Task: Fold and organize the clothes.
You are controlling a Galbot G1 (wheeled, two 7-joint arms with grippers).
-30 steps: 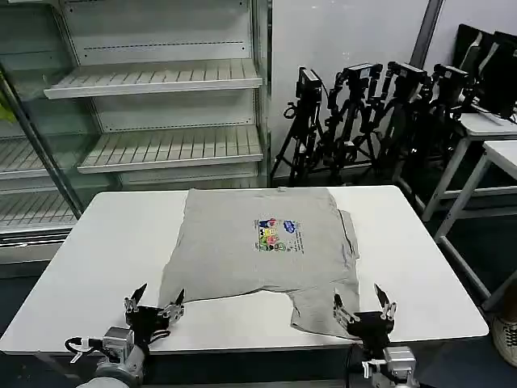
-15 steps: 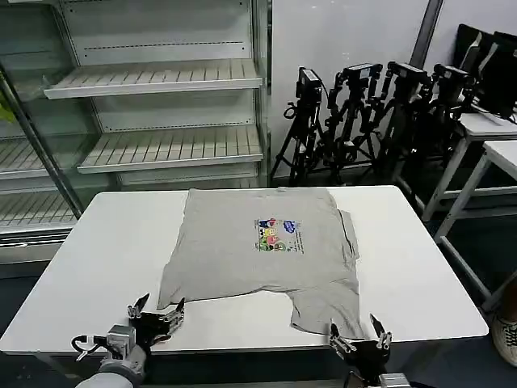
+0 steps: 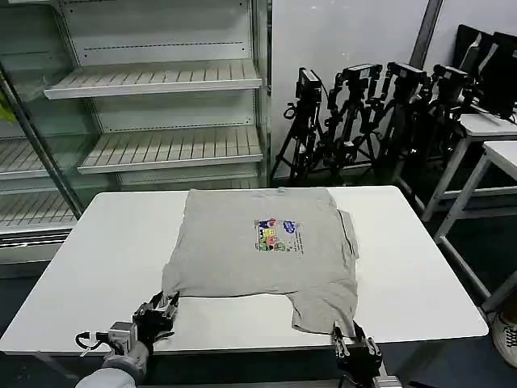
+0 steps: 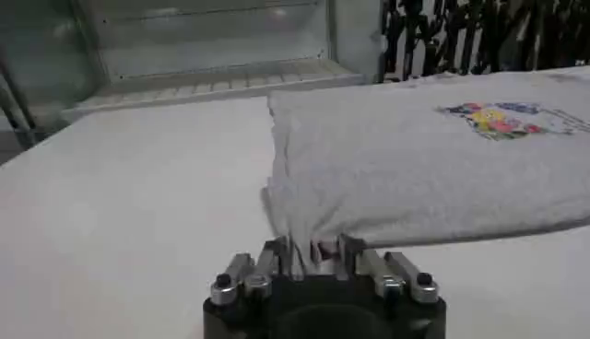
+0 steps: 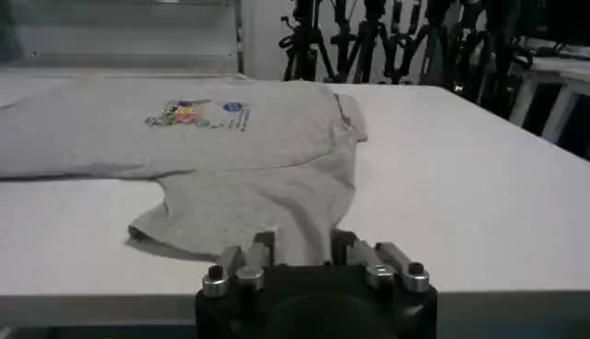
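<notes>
The light grey T-shirt [image 3: 266, 250] is lying spread on the white counter [image 3: 105, 250], print side up, with its small multicoloured chest print [image 3: 277, 234] sitting a little right of the middle of the cloth. The far hem is lying close to the far edge of the counter, and the cloth is lying partly doubled over: a narrower flap is reaching toward the near right corner, while the near left corner is ending in a point.

The left pincer [image 3: 161, 309] is sitting low at the near left of the counter, right at that pointed corner of the T-shirt. In the left wrist view the left pincer [image 4: 313, 255] is showing its fingers drawn together on the corner of the cloth, the fabric bunching up between them.

The right pincer [image 3: 353, 343] is sitting at the near right edge of the counter, at the tip of the flap. In the right wrist view the right pincer [image 5: 300, 251] is having the near hem of the T-shirt [image 5: 249, 175] running between its fingers, which are clamping it.

Behind the counter a glass-fronted shelf unit [image 3: 153, 97] is standing at the far left, and a row of black tripods [image 3: 363, 113] at the far right
</notes>
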